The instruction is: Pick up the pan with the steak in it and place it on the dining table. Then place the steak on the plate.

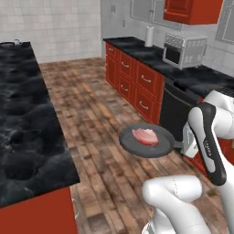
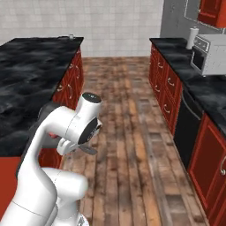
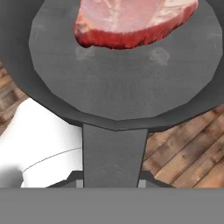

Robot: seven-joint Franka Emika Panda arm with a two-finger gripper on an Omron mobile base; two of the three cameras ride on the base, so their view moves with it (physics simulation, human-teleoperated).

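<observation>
The dark grey pan [image 1: 146,142] hangs level in the air above the wooden floor, with the pink-red steak [image 1: 145,136] lying in it. My gripper [image 1: 179,146] is shut on the pan's short handle [image 3: 114,153] at the pan's right side. In the hand view the pan [image 3: 122,87] spreads close in front of the gripper [image 3: 113,181], with the steak [image 3: 131,22] at its far side. The black marble dining table [image 1: 27,137] runs along the left, apart from the pan. At its far end lies a flat dark round shape [image 1: 6,45], seemingly the plate.
A small mug [image 1: 17,41] stands at the table's far end. Red cabinets with a black counter [image 1: 137,48] line the right, carrying a microwave [image 1: 183,49] and a paper roll [image 1: 149,36]. A dark dishwasher front [image 1: 176,109] is just behind the pan. Wooden floor [image 1: 91,114] lies open between.
</observation>
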